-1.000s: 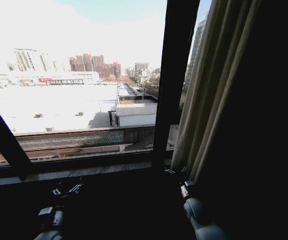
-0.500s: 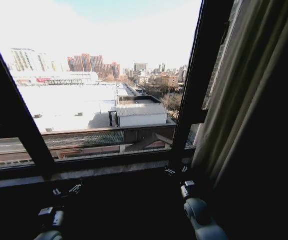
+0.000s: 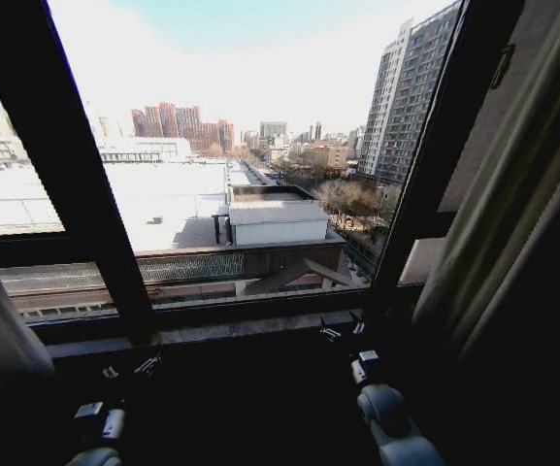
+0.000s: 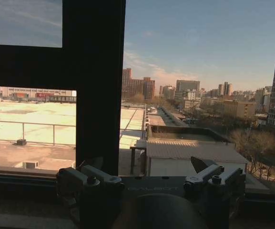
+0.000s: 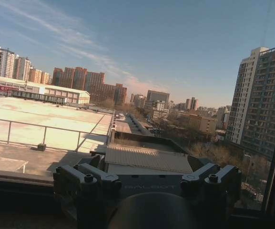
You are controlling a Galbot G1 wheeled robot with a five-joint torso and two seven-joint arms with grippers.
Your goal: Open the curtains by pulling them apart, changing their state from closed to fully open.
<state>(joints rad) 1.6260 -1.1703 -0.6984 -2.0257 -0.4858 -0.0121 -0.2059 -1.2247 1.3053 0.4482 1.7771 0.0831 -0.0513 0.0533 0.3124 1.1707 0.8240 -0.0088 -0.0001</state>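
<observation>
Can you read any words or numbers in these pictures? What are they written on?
"GALBOT" on the body of the left claw, faint, in the left wrist view.
"GALBOT" on the body of the right claw, faint, in the right wrist view.
A red sign on a far building is too small to read.

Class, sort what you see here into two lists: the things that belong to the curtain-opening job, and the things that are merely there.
Belongs to the job:
- curtains, bunched at the right side, with another panel at the left edge
- left gripper, low before the window sill, open
- right gripper, low near the right curtain, open

Merely there:
- black window frame bars
- window sill
- buildings outside
</observation>
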